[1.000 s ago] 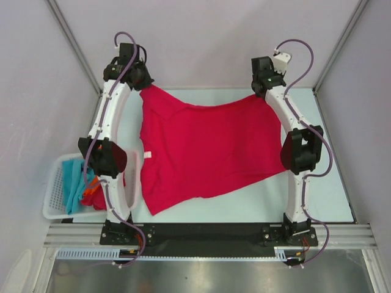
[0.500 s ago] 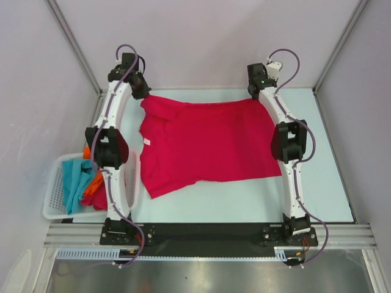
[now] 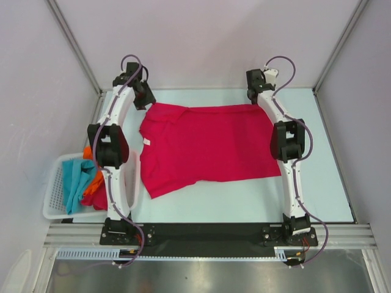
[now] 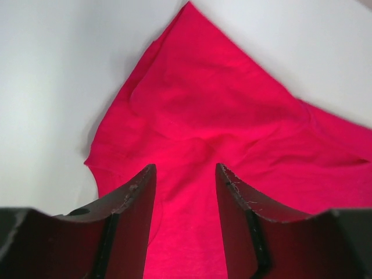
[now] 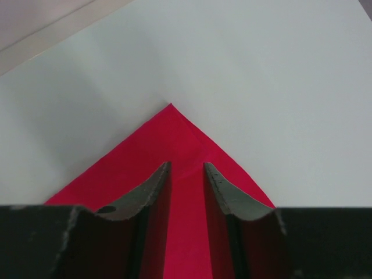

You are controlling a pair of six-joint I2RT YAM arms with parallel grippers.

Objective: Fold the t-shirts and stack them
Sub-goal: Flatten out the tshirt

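Dropped flat since a second ago: crimson t-shirt (image 3: pixel 208 146), previously hung stretched, now lying on worktop (image 3: pixel 324 183). Left gripper (image 4: pixel 186 170) and right gripper (image 5: pixel 186 165) both spread, one far corner beneath each. Likely soft, light, limp; best pinched at corners or hem. White basket (image 3: pixel 54 201) holding teal shirt (image 3: pixel 73 183) and orange shirt (image 3: pixel 91 184) well to the near left of left gripper, no obstruction.

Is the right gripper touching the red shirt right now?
Cannot tell. The right wrist view shows the right gripper open over the corner of the red shirt, nothing pinched, but whether it rests on the cloth is hidden.
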